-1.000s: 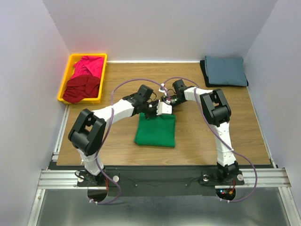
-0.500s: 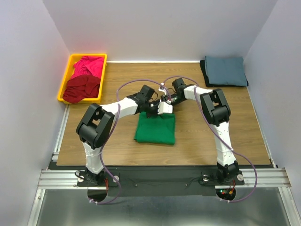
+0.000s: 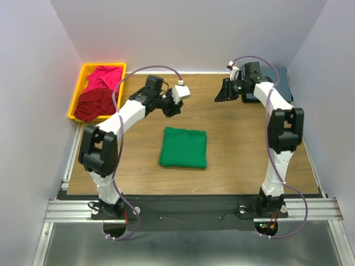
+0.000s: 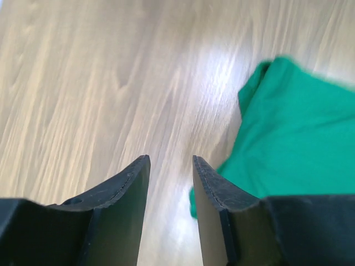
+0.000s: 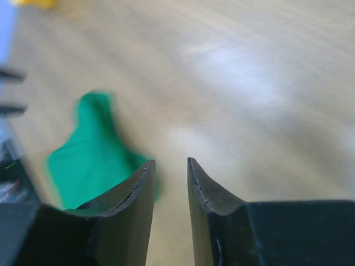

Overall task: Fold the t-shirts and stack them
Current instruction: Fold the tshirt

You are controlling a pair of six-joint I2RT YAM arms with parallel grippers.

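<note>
Your left gripper point(image 4: 170, 158) hangs over the pale wooden table point(image 3: 238, 149) with its two black fingers parted. Only bare wood shows in the gap, so it grips nothing. From above, you can see it over the back left part of the table, between the yellow plastic bin point(image 3: 77, 97) and the middle, and clear of all the cloth. Your right gripper point(image 5: 169, 161) is the same, with its fingers apart, blurred wood between them and nothing held. It sits towards the back right corner, pointing left. The bright green t-shirt point(image 3: 183, 147) lies flat on the table near the centre, folded into a neat, roughly square block, and neither gripper touches it. In your left wrist view it fills the right side, beyond the fingertips. In your right wrist view it is a blurred green patch to the left of the fingers. The bin stands at the back left corner and holds two loose, unfolded shirts. The magenta pink shirt point(image 3: 106, 76) is heaped at the far end and the dark red shirt point(image 3: 97, 104) is bunched at the near end, the two touching. At the back right corner lies the slate blue-grey shirt point(image 3: 282, 77). Only a strip of it shows past your right arm, so you cannot tell from here how it is folded.
</note>
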